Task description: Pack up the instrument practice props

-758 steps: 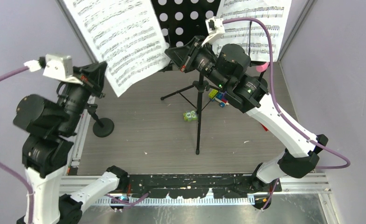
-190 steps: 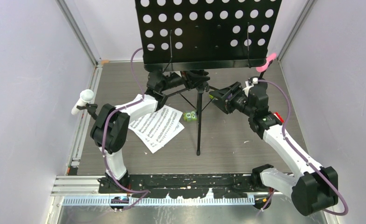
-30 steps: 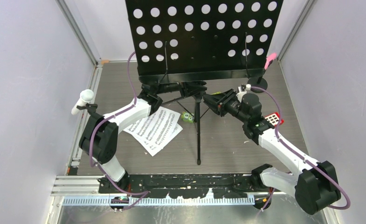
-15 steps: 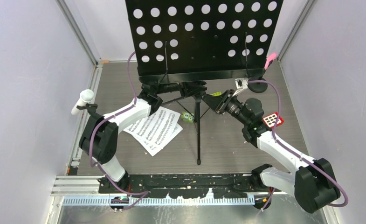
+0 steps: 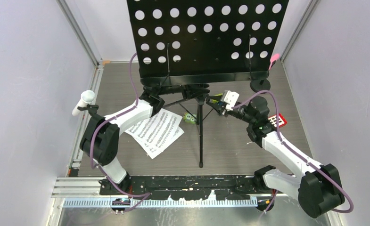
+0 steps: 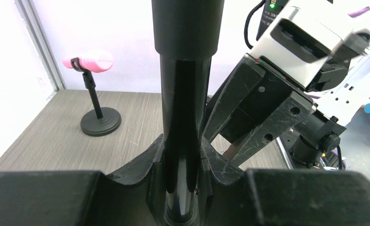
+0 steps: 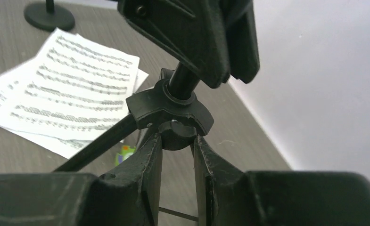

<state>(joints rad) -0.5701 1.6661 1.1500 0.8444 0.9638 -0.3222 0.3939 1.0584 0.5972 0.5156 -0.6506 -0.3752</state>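
Packing up: the left fingers (image 6: 147, 162) clamp the music stand's black pole (image 6: 185, 94) tight between them, apparently to steady it. The right fingers (image 7: 145, 174), nearly closed, pinch the knob (image 7: 176, 135) under the tripod collar (image 7: 168, 106), likely to free the legs. Sheet-music pages (image 7: 65, 89) lie on the table (image 7: 13, 155) beyond the right fingers.

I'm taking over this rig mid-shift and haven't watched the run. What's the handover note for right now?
Left gripper shut on the stand pole; right gripper shut on the collar knob where the tripod legs meet.
Music desk upright, bare. Sheet-music pages lie on the table by the legs. White microphone in the left mount, pink microphone in the right mount.
Done: pages off the desk.
Left: collapse the stand, gather pages, microphones and mounts.
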